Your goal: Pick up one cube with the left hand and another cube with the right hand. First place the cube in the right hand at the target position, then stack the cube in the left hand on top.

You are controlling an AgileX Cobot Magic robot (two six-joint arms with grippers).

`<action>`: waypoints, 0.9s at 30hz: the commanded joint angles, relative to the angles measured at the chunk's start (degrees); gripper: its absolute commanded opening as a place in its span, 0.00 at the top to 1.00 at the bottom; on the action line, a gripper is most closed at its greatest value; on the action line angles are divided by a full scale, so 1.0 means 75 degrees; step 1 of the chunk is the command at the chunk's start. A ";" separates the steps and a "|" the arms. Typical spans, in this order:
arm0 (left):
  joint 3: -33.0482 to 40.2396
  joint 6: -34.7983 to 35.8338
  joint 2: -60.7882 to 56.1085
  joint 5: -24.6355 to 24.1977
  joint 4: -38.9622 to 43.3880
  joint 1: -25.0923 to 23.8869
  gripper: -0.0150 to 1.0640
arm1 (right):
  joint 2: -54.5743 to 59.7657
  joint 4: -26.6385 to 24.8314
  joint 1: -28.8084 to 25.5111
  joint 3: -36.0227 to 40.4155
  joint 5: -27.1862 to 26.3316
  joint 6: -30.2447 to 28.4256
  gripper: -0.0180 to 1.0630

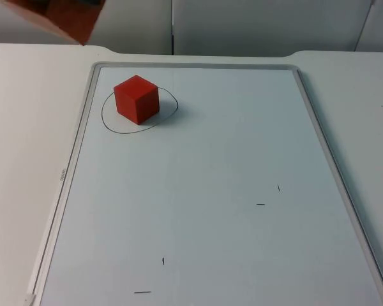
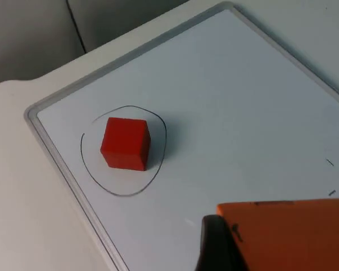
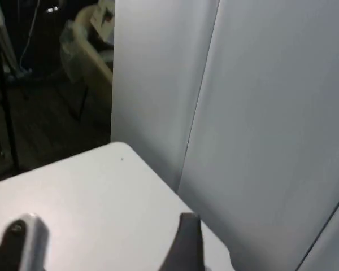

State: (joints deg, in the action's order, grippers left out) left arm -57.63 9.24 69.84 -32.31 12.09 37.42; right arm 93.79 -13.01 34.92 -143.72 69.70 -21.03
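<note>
A red cube (image 1: 136, 99) (image 2: 125, 143) sits on the whiteboard inside a hand-drawn black circle (image 1: 107, 122) (image 2: 90, 169), near the board's far left corner. A second, orange-red cube (image 1: 57, 16) (image 2: 294, 228) hangs in the air above the table's far left, up and left of the circle. My left gripper (image 2: 271, 254) is shut on it, with one black finger (image 2: 217, 245) pressed against the cube's side. My right gripper (image 3: 101, 248) is open with nothing between its fingers, off the board near the table's edge by the partition wall.
The whiteboard's grey frame (image 1: 83, 127) rims the work area on the white table (image 1: 25, 127). A few short pen marks (image 1: 260, 204) dot the board's near half. The grey partition wall (image 1: 262, 25) closes the far side.
</note>
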 commanded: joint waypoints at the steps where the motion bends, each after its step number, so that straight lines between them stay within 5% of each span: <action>1: -0.0351 -0.0147 0.0271 0.0184 0.0076 0.0033 0.88 | -0.0334 -0.0199 0.0022 -0.0024 0.0035 -0.0014 0.32; 6: -0.1478 -0.0499 0.1347 -0.0154 0.0022 -0.0164 0.88 | -0.1264 -0.0317 0.0022 -0.0024 0.0035 0.0130 0.32; 11: -0.2216 -0.1847 0.2104 -0.0445 -0.1140 -0.0584 0.88 | -0.2244 -0.0303 0.0022 0.0992 0.0035 0.0133 0.32; 14: -0.2441 -0.3097 0.2597 -0.0503 -0.2620 -0.1056 0.88 | -0.3184 -0.0273 0.0022 0.2646 0.0035 -0.0082 0.32; 22: -0.2452 -0.3603 0.3544 -0.0302 -0.3085 -0.1414 0.88 | -0.5163 -0.0304 0.0022 0.6142 -0.0683 0.0004 0.32; 25: -0.2548 -0.3603 0.3857 -0.0349 -0.3243 -0.1414 0.88 | -0.5612 -0.0304 0.0022 0.7184 -0.1143 0.0004 0.32; 27: -0.2664 -0.3949 0.4191 -0.0427 -0.3562 -0.1397 0.88 | -0.5919 -0.0268 0.0022 0.7995 -0.2072 0.0004 0.32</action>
State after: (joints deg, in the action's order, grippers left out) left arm -76.96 -19.78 101.02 -35.75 -13.45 26.84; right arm 49.81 -14.97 34.92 -85.46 57.49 -21.01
